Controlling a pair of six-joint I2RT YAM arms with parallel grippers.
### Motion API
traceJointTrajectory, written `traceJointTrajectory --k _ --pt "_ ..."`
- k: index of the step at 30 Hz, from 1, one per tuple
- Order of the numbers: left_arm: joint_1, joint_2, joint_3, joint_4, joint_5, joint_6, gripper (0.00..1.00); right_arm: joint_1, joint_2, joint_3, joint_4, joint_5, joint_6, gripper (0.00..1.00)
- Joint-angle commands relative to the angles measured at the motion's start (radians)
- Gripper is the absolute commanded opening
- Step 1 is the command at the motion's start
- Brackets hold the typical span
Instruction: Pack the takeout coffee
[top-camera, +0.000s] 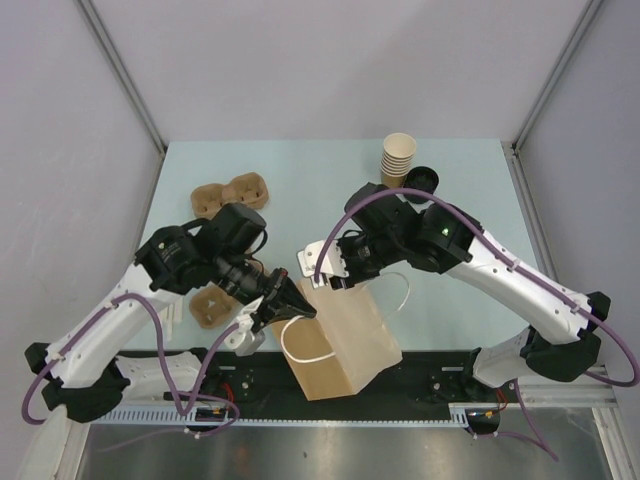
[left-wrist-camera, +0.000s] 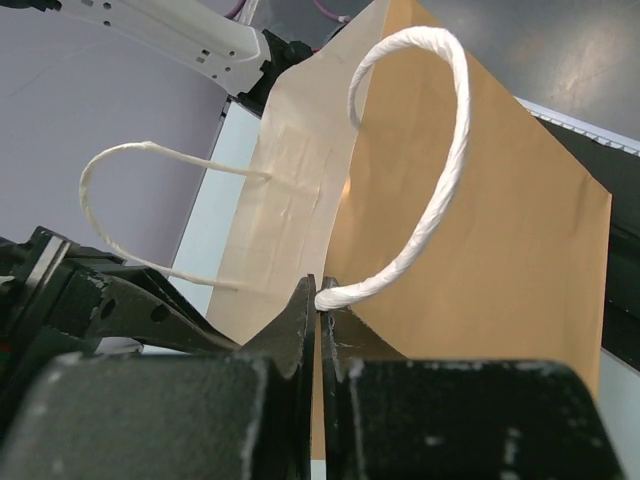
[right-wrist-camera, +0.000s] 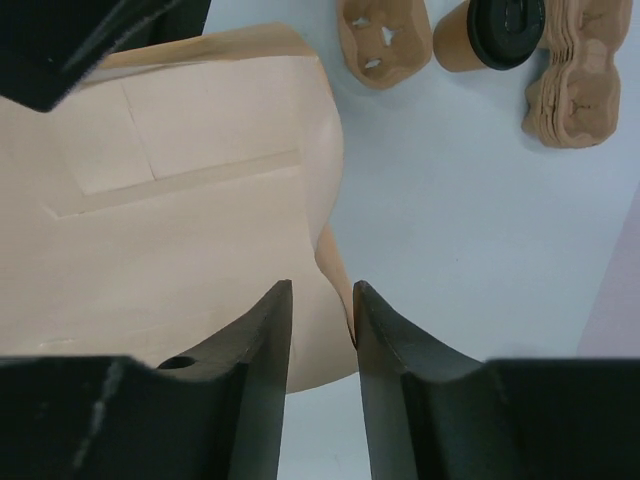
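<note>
Kraft-brown and smooth, the paper bag (top-camera: 350, 340) lies at the lower centre of the top view, between the two arms. The left gripper (left-wrist-camera: 318, 298) has its black fingers pressed flat together on the bag's rim, right at the root of a white twisted-paper handle (left-wrist-camera: 440, 170). That handle loops up toward the top of the left wrist frame. A second handle (left-wrist-camera: 100, 200) arcs out on the left side of the same frame.

The right gripper (right-wrist-camera: 322, 290) has its matte black, tapered fingers a narrow slit apart, straddling a folded edge of the bag. The paper brushes the inner face of the right-hand finger. I cannot tell whether the other finger touches it.

The takeout coffee (right-wrist-camera: 490, 30), a small brown cup with a round black lid, is at the top right of the right wrist frame on the pale blue table (right-wrist-camera: 470, 220), well apart from the bag. A moulded pulp cup carrier (right-wrist-camera: 385, 35) is just to its left and a stack of carriers (right-wrist-camera: 575, 85) to its right. In the top view the left arm hides the cup.
</note>
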Motion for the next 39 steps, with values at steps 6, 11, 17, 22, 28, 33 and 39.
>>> traceJointTrajectory --k 6,11,17,22,28,33,39 --pt "-0.008 -0.055 -0.042 0.049 0.02 -0.002 0.08 0.042 -0.021 -0.022 0.083 0.128 0.058 0.0" --pt "-0.005 -0.16 -0.088 0.158 -0.044 -0.177 0.45 0.036 -0.064 -0.012 0.071 0.185 0.098 0.0" --pt "0.061 -0.335 -0.195 0.515 -0.075 -0.647 0.75 0.033 -0.096 0.044 -0.008 0.23 0.153 0.0" --pt "0.177 -0.431 -0.197 0.682 -0.13 -0.926 0.89 -0.011 -0.115 0.077 -0.036 0.236 0.184 0.0" --pt "0.345 -0.439 -0.205 0.675 -0.239 -1.064 1.0 -0.061 -0.111 0.115 -0.068 0.262 0.208 0.0" --pt "0.587 -0.232 -0.054 0.372 -0.103 -0.89 0.98 -0.108 -0.049 0.205 -0.16 0.247 0.268 0.0" --pt "0.816 0.112 0.107 -0.079 -0.001 -0.348 0.89 -0.147 -0.006 0.285 -0.228 0.293 0.361 0.0"
